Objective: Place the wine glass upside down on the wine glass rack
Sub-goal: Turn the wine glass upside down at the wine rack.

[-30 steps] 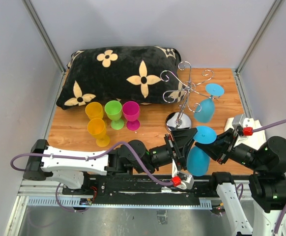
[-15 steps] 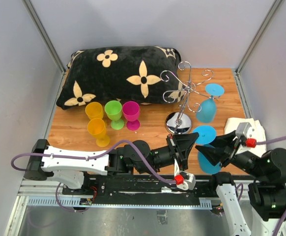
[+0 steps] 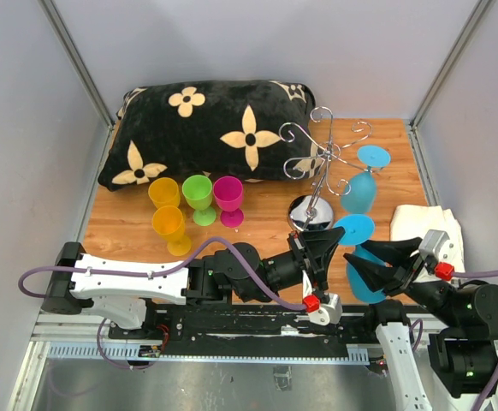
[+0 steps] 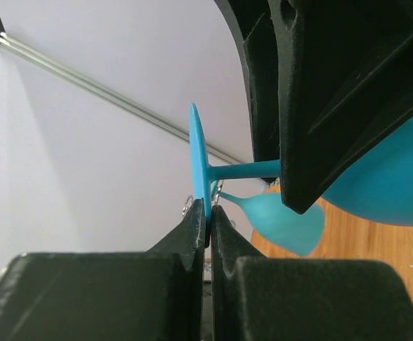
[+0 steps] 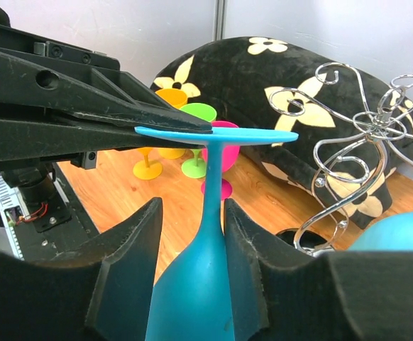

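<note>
Turquoise plastic wine glass (image 5: pixel 189 302): bowl cut off at view's lower edge, between right gripper (image 5: pixel 192 213) fingers; rim unseen.

There are six wine glasses: two blue glasses (image 3: pixel 354 231) (image 3: pixel 358 193), two yellow glasses (image 3: pixel 164 193) (image 3: pixel 170 224), one green glass (image 3: pixel 198 192), one magenta glass (image 3: pixel 228 194). There is one wine glass rack (image 3: pixel 322 158), one flowered pillow (image 3: pixel 206 128) and one white cloth (image 3: pixel 420 221).

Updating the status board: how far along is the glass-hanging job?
Done: one blue wine glass hangs upside down on the chrome wire rack. In hand: a second blue glass, inverted, left gripper shut on its foot, open right gripper straddling its stem. Left: hang it; four coloured glasses stand upright.
</note>
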`<state>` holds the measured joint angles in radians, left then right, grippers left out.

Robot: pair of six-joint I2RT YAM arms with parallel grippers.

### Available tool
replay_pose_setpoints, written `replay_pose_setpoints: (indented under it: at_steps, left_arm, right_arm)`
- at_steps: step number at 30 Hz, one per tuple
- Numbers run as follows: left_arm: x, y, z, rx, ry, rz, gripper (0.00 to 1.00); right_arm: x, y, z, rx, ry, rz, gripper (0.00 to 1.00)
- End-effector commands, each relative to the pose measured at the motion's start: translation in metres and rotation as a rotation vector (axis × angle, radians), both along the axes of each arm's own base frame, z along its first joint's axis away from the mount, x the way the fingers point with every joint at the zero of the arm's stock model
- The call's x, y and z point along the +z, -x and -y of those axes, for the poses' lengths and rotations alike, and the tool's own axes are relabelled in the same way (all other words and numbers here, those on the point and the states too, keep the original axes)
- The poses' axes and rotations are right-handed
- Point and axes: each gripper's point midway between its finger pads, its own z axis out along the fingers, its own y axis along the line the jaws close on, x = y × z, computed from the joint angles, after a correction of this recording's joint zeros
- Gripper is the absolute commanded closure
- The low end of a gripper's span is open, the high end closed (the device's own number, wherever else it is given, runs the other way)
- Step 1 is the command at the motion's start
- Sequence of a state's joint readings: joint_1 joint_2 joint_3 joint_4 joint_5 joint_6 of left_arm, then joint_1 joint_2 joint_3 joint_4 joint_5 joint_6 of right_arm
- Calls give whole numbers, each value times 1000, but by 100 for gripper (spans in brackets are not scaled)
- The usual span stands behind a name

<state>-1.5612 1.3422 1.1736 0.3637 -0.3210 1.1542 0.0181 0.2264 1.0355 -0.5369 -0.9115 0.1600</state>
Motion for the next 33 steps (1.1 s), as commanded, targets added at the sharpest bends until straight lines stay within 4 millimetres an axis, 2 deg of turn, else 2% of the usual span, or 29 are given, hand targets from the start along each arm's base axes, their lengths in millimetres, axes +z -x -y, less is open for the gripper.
replay_pose_setpoints:
  at_steps: [1, 14, 16, 19, 24, 26, 31, 33]
  left_arm:
    - [33, -1, -12, 11, 108, -30, 99]
    - [37, 0, -18, 7, 116, -40, 100]
    - [37, -1, -19, 8, 119, -43, 100]
    - [38, -1, -19, 6, 123, -46, 99]
    - [42, -1, -21, 5, 135, -55, 99]
    - [43, -1, -22, 5, 141, -62, 88]
    - [44, -1, -26, 4, 152, -67, 50]
    - [43, -2, -30, 12, 155, -70, 44]
  right_arm:
    - [2, -2, 3, -24, -14, 36, 61]
    - [-3, -14, 1, -18, -64, 39, 79]
    - [-4, -15, 1, -15, -66, 37, 84]
    - [-5, -14, 0, -5, -61, 40, 98]
    - [-5, -14, -1, 0, -55, 60, 99]
    - [-3, -13, -1, 1, -58, 79, 99]
    - [-1, -17, 2, -20, -67, 98, 99]
    - [-1, -20, 5, -49, -66, 110, 99]
